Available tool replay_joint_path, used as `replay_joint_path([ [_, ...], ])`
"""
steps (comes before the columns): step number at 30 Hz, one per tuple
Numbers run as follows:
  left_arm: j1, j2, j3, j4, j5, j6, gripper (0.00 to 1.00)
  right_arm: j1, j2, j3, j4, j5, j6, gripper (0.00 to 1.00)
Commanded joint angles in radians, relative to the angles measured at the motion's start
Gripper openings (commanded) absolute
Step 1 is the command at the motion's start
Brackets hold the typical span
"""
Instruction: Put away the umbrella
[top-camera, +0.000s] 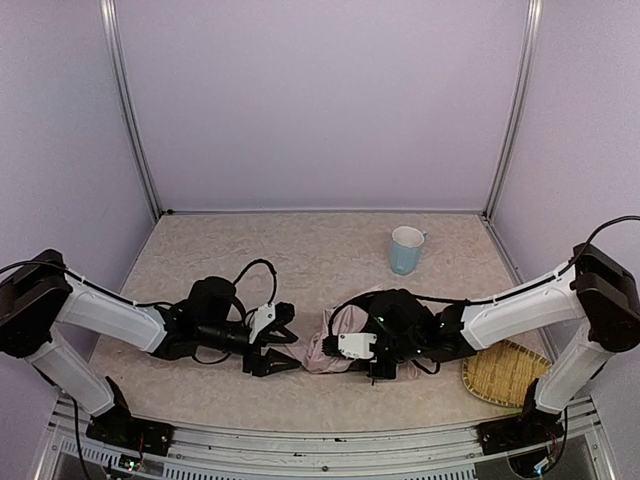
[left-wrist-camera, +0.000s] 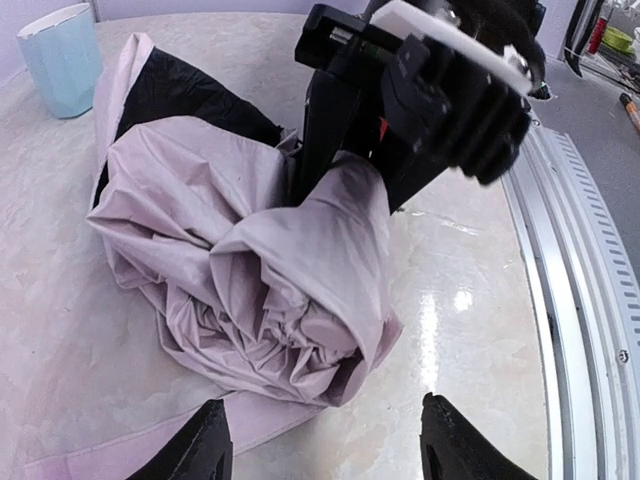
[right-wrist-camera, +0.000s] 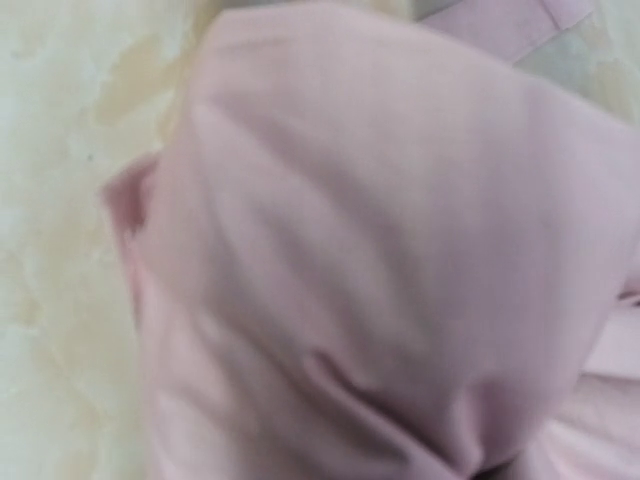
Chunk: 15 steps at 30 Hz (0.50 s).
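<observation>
Mid-fold, the right gripper (left-wrist-camera: 350, 150) sits buried in the crumpled pink umbrella (left-wrist-camera: 250, 270), its grip hidden, while the spread left gripper (left-wrist-camera: 325, 450) likely must next pinch loose fabric

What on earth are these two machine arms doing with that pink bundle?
They are putting away a folding umbrella, which lies crumpled on the table between them, pale pink with black lining showing. The right gripper is pushed into the fabric; whether it is pinching it is hidden. The left gripper is open, facing the bundle without touching it. A light-blue cup and a woven tray sit apart.
</observation>
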Motion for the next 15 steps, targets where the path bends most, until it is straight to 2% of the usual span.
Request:
replay_joint_path([
  [1, 0.005, -0.029, -0.033, 0.067, -0.075, -0.017, 0.62, -0.045, -0.034, 0.028, -0.114, -0.207, 0.084, 0.11],
  [9, -0.01, 0.009, -0.072, 0.133, -0.07, -0.035, 0.63, -0.128, -0.155, -0.015, -0.032, -0.301, 0.18, 0.06],
  [15, -0.048, 0.124, -0.018, 0.163, -0.155, -0.019, 0.64, -0.174, -0.222, -0.049, 0.029, -0.351, 0.206, 0.05],
])
